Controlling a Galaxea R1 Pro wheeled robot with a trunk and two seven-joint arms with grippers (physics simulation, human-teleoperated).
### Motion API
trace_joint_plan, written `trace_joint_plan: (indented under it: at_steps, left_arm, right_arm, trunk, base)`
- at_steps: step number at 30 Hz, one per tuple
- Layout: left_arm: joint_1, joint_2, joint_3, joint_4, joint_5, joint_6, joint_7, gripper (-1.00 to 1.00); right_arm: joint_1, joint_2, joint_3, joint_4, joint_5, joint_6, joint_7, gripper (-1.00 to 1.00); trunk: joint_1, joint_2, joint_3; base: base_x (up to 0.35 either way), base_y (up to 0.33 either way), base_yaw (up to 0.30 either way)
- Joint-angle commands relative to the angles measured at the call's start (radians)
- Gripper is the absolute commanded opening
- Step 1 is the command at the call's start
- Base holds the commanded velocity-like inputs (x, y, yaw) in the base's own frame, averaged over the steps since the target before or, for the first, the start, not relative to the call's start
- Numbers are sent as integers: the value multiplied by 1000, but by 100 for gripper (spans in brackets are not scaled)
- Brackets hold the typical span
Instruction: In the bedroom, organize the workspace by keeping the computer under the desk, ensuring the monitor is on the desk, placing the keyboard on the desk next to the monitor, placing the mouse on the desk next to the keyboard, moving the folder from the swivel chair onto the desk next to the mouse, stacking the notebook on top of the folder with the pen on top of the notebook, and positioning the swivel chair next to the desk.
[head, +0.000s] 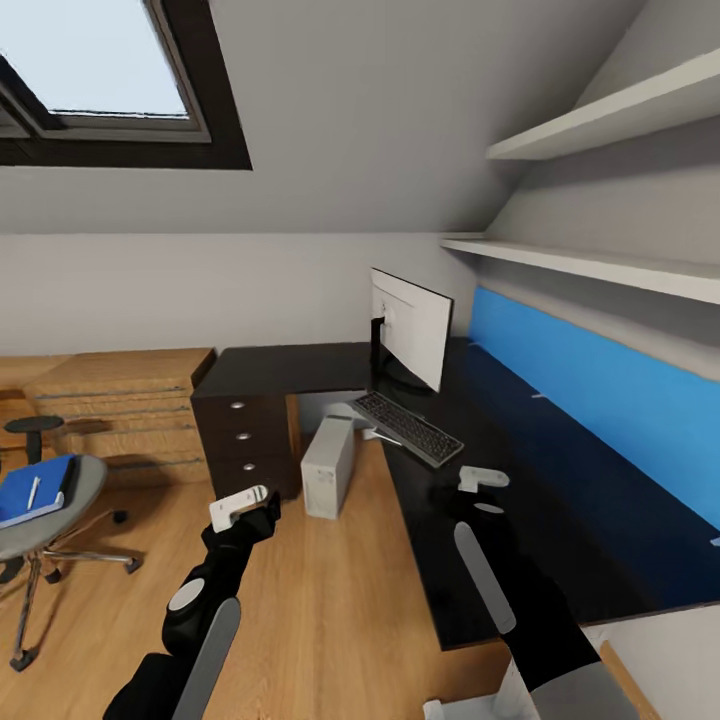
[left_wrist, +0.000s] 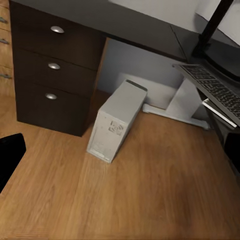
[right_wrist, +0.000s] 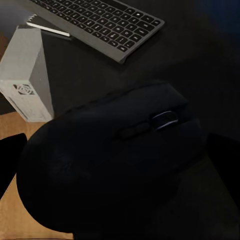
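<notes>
Head view: L-shaped desk (head: 300, 368), glossy black top, dark drawer block with round silver knobs. Monitor (head: 412, 328) upright on desk, white back showing, black stand. Keyboard (head: 407, 427) flat on desk, just in front of monitor base; slim, black keys, thin grey edge, one corner overhanging desk edge. Computer (head: 329, 465), matte grey-white box, upright on wood floor beside drawer block, at desk's open knee space rather than fully beneath the top. Swivel chair (head: 45, 520) well apart from desk, past the light wood cabinet (head: 125, 405); grey padded seat, chrome star base. Folder (head: 38, 488), bright blue flat rectangle, on chair seat; pen (head: 33, 491), thin white stick, lying on it. Notebook on desk, at keyboard's edge.

Right gripper (head: 483, 480) above desk top, near keyboard's front end. Right wrist view: mouse (right_wrist: 112, 162), smooth black oval with scroll wheel, between the dark fingers (right_wrist: 11, 162), one at each side; pinching or merely straddling — cannot tell.

Left gripper (head: 243, 507) over floor, short of computer. Left wrist view: two dark fingertips, one at each side edge of frame; jaw state cannot tell.
</notes>
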Motion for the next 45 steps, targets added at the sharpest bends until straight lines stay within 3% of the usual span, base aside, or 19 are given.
trace_joint_plan:
  at_steps: [1,7,22,36,45]
  left_arm:
    - [-1,0,-3,1,9,3,8,100]
    - [-1,0,-5,3,8,2,8,100]
    - [-1,-1,-11,37,7,4,7,100]
    - [-1,-3,-13,41,7,4,7,100]
    - [-1,-3,-13,41,7,4,7,100]
  right_arm:
    - [-1,0,2,-1,-10,2,-11,-100]
    - [-1,-1,0,-1,-10,2,-10,-100]
    - [1,-7,3,0,-10,0,0,-100]
    - [1,-2,8,2,2,-14,-9,-100]
    - [1,-2,13,2,42,-36,-9,-100]
  trunk:
    - [0,-1,-1]
    - [0,-1,-2]
    - [0,-1,-2]
    - [0,-1,-1]
    - [0,-1,9]
  base:
    - [-149,163,280]
    - [-168,249,205]
    - [-16,262,11]
    - [270,212,246]
    - [302,161,126]
